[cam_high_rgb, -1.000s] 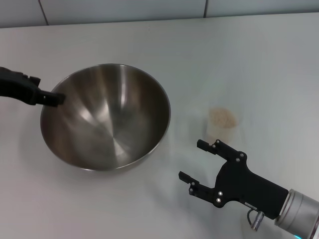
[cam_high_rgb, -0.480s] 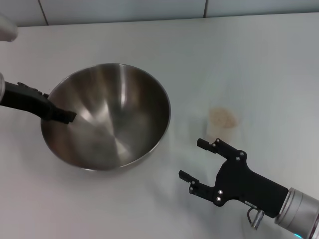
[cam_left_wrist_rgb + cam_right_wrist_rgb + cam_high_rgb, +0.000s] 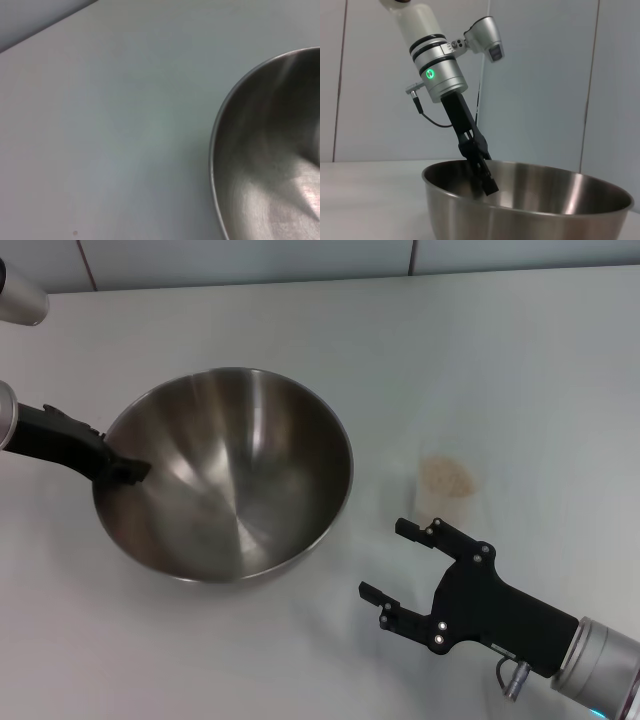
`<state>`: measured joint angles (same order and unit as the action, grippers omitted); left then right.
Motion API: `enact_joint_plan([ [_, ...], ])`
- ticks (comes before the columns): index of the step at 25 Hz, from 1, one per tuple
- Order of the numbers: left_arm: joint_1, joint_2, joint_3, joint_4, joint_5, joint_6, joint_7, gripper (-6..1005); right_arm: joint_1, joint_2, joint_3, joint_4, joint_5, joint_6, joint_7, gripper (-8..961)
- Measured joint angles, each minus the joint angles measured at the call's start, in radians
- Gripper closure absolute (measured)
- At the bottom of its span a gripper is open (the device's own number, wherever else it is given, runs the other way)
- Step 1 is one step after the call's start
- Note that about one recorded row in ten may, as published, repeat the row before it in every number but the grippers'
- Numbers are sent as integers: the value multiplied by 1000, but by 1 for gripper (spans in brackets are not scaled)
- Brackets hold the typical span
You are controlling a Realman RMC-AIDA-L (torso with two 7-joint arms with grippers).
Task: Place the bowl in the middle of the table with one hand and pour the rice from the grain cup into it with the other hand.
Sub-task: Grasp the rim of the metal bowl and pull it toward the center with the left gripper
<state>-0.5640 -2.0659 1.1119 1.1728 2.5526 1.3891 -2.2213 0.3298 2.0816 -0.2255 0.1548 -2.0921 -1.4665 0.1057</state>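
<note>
The steel bowl [image 3: 235, 490] sits on the white table [image 3: 500, 360], left of the middle. My left gripper [image 3: 124, 469] is starting to close at the bowl's left rim, with one finger inside the bowl. The right wrist view shows this gripper at the bowl [image 3: 530, 212]. The left wrist view shows only the bowl's rim [image 3: 215, 150] and bare table. The clear grain cup [image 3: 444, 496] holding rice [image 3: 446, 476] stands right of the bowl. My right gripper [image 3: 383, 561] is open and empty, just in front and to the left of the cup.
A grey wall edge [image 3: 300, 260] runs along the table's far side. White tabletop lies between the bowl and the cup.
My left gripper came down onto the bowl's left rim and is starting to close. The bowl then slid a little to the right. The right arm and cup have not moved.
</note>
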Motion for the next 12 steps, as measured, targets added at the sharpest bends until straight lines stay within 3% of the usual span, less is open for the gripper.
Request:
enact_joint_plan([
  [2,-2,0,-1,0,0,1,0,405,0,0,0,0,0,0,0,191],
  [12,-28,4,-9,-11,-3,36,2,769,0,0,0,0,0,0,0,191],
])
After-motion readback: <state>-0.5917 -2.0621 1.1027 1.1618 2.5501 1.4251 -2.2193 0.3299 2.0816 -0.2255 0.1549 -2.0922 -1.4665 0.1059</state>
